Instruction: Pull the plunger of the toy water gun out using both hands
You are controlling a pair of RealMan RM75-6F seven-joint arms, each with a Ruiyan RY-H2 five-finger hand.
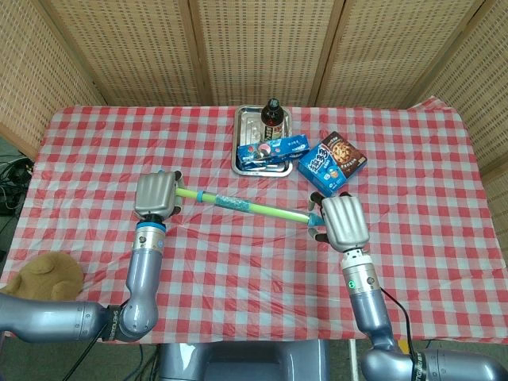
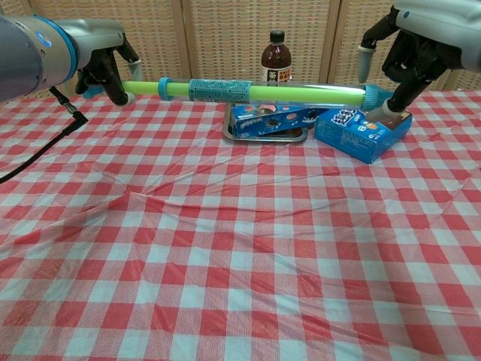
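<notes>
Woven wicker screens [image 1: 254,48] stand behind a table under a red-checked cloth [image 1: 238,254]. At its far middle a metal tray [image 1: 248,121] holds a dark bottle [image 1: 272,113] and a blue box [image 1: 274,150]. Above the cloth, the left hand [image 1: 155,194] grips one end of the toy water gun [image 1: 242,205] and the right hand [image 1: 343,221] grips the other.

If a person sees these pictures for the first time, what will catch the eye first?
Most striking is the long green toy water gun, held in the air above the red checkered tablecloth, the left hand gripping one end and the right hand the other. Behind it a metal tray holds a dark bottle.
</notes>
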